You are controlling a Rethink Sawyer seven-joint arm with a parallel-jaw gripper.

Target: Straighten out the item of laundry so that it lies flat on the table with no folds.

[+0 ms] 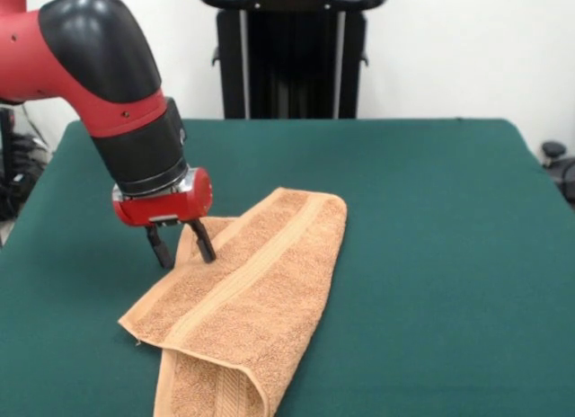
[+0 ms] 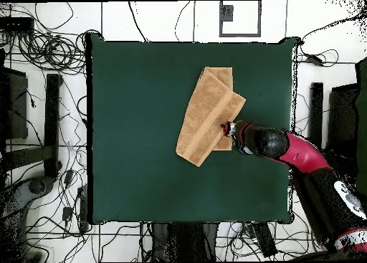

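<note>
The towel (image 1: 243, 300) lay on the table (image 1: 431, 255), left of centre in the front view and reaching to the near edge of that picture. The gripper (image 1: 181, 246) stood at the towel's left edge, toward its far end, with its two dark fingers (image 1: 203, 240) wide apart and pointing down; one finger sat over the cloth and the other just left of it, and they were not pinching the edge. In the overhead view the gripper (image 2: 229, 127) met the towel (image 2: 208, 117) at its right side. The towel was orange-tan terry, folded over on itself: a long upper layer ran slantwise from the far right to the near left, with a woven band along its length, and a second layer showed from under it at the near end. It did not lie flat.
</note>
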